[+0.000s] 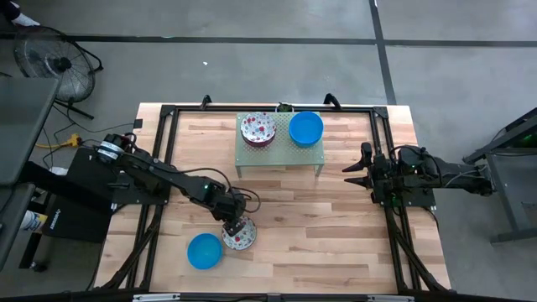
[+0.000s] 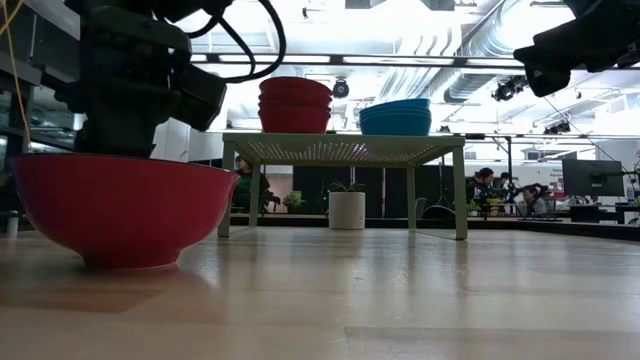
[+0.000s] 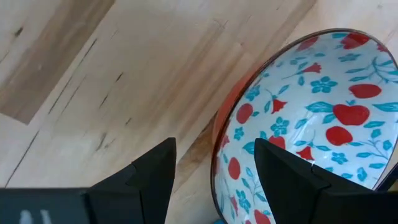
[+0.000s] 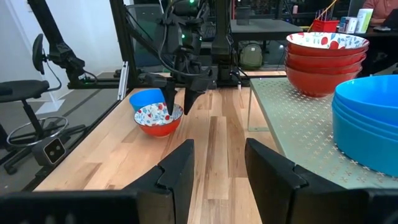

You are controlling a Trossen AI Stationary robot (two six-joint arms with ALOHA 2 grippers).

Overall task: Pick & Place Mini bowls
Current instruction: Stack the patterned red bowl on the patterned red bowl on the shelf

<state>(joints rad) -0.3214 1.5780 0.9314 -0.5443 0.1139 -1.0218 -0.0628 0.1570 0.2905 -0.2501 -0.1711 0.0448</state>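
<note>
A white floral mini bowl, red outside, sits on its base near the table's front left, with a blue mini bowl beside it. My left gripper points down over the floral bowl's far-left rim. It is open, with one finger inside the bowl and one outside; I see no touch. On the green stand at the far middle rest a stack of floral bowls and a stack of blue bowls. My right gripper waits open and level at the right edge.
The stand's legs rest on the wood beyond both loose bowls. Black frame rails run along the table's left, far and right sides. Bare wood lies between the loose bowls and the right arm.
</note>
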